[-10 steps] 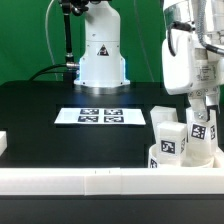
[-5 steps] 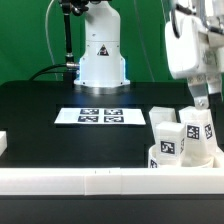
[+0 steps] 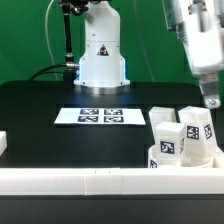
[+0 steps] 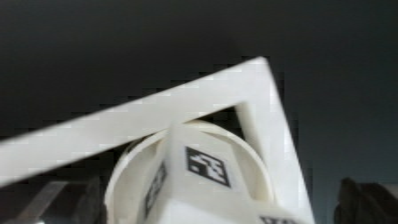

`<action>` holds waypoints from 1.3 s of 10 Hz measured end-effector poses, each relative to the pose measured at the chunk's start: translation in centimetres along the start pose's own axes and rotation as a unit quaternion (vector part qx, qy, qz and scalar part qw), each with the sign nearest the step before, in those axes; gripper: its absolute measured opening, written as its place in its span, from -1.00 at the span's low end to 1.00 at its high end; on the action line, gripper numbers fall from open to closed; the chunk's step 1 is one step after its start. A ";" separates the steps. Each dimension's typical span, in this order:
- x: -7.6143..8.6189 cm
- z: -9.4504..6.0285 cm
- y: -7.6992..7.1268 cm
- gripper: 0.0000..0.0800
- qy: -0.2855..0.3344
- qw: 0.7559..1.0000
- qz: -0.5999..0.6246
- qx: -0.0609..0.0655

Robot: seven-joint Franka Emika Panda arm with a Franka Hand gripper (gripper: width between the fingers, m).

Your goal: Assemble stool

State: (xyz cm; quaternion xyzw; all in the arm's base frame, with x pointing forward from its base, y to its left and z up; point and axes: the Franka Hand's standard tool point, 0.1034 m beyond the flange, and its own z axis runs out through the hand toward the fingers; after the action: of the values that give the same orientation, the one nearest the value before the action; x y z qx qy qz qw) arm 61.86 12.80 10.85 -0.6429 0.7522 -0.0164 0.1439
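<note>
Exterior view first: I see the white plastic stool parts (image 3: 183, 142), blocky legs with black-and-white square tags standing on the thick round seat, bunched in the lower right of the frame against the long white border rail (image 3: 100, 181) that crosses the bottom. My claw (image 3: 210, 100) hangs at the right edge above them, apart from them and carrying nothing; its tips are spread apart. The flat white marker board (image 3: 102, 116) lies mid-frame on the black table (image 3: 40, 120).

Wrist view: the round white seat (image 4: 187, 175) with a tagged leg fills the lower middle, tucked into the corner where two rails (image 4: 196, 100) meet. No container is present; that corner merely fences the parts in.

I judge the pieces light, rigid and smooth, so slippery. I would pinch a leg across its flat sides, squarely.
</note>
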 end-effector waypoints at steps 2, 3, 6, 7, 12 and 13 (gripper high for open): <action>-1.0 -0.5 -0.7 0.62 0.010 0.990 -0.138 -0.020; -1.3 -0.6 -1.0 0.62 0.006 0.982 -0.187 -0.024; -1.2 -0.6 -1.2 0.62 0.003 0.959 -0.281 -0.025; -1.2 -0.7 -1.2 0.62 0.003 0.950 -0.310 -0.026; -0.5 -0.6 -1.4 0.62 0.012 0.808 -0.588 -0.041; -0.5 -0.6 -1.4 0.62 0.012 0.799 -0.599 -0.041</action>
State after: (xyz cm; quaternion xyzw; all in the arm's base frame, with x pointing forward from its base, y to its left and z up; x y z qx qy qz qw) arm 63.12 13.01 11.79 -0.9703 0.2185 -0.0764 0.0700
